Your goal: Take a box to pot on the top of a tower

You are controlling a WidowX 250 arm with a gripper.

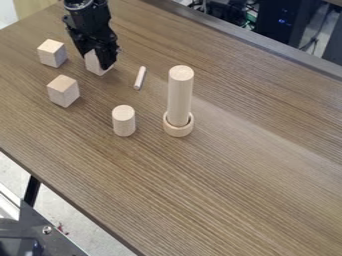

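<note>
At the upper left, the black gripper (101, 54) hangs low over the table and covers part of a light wooden block (94, 64). Two other wooden boxes stand to its left: one cube (52, 53) farther back and another cube (63, 91) nearer the camera. Right of centre, a tall wooden cylinder (180, 95) rises upright like a tower out of a round wooden ring (178, 131) on the table. Its flat top is bare.
A short upright cylinder (123, 121) stands left of the tower. A thin wooden stick (139, 78) lies between the gripper and the tower. The brown table (254, 175) extends to the right and front, with its front edge running diagonally at lower left.
</note>
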